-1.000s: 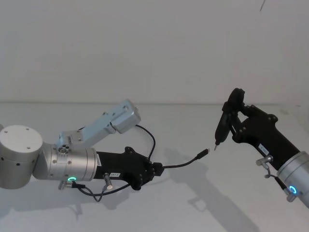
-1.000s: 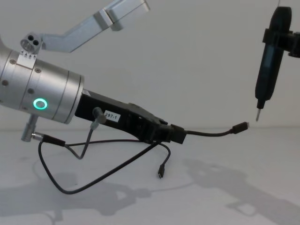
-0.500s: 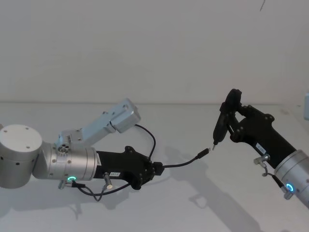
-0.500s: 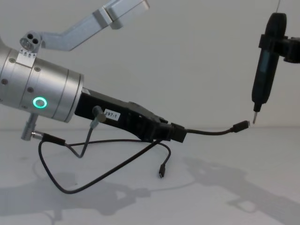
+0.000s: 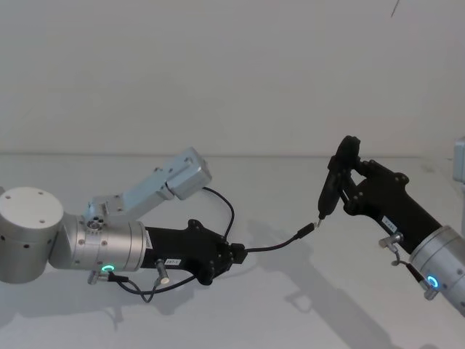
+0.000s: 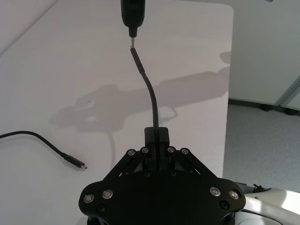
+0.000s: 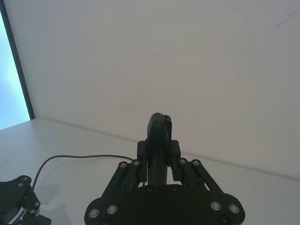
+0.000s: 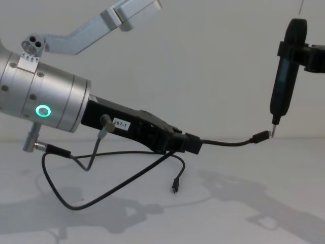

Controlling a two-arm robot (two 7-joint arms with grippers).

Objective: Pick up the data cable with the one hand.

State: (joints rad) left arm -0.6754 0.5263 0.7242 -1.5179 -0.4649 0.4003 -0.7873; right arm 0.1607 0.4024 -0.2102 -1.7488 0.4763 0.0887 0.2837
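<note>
Black and long-fingered, the left pincer sat at centre frame in the chest view, pressed together on the data cable close behind one plug. That short free length arched toward the right of the frame, its metal-tipped plug raised off the counter. The rest of the cord looped down under the arm, its other plug hanging just over the surface.

At upper right, the right pincer pinched a slim dark tool upright, its pointed tip just beside the raised plug, perhaps touching.

Judging the risk: with so little cord past the fingers, a push from the tool tip could bend the plug aside or drag the cable through the grip.

White counter, bare and matt, carried soft shadows; a plain pale wall stood behind.
</note>
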